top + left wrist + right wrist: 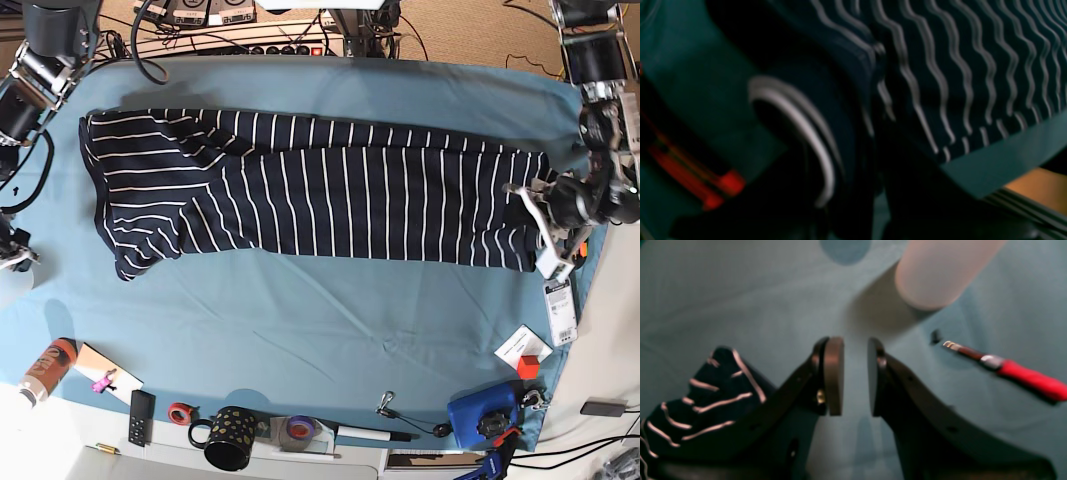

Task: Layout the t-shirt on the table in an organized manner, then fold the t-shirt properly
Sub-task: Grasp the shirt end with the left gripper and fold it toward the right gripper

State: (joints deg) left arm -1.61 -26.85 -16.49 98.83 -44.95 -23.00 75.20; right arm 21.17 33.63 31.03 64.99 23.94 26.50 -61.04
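While the left wrist view is dark and blurred, I can still make out the t-shirt (967, 66) close against the lens, its white stripes rippling over a folded edge, with the table (1007, 156) cloth beneath and a red-and-black tool (690, 173) at the frame's left. I cannot see the left jaws here.

Right wrist view: the right gripper (855, 376) hangs over bare teal cloth, its two flat pads (834, 376) standing apart with nothing between them. A bunched corner of the shirt lies to the lower left, beside the gripper but not in it. A red-handled tool (1023, 373) lies to the right, and a pale cylinder (937, 273) stands beyond.

Base view: the shirt stretches lengthwise across the far half of the table, folded into a long band, one end near the view's left edge, the other at the right. The left gripper (540, 205) sits at that right end, clenched on the shirt's edge. Along the near edge I note a black spotted mug (232, 437), a tape roll (180, 412), a remote (141, 416) and a blue box (480, 412).
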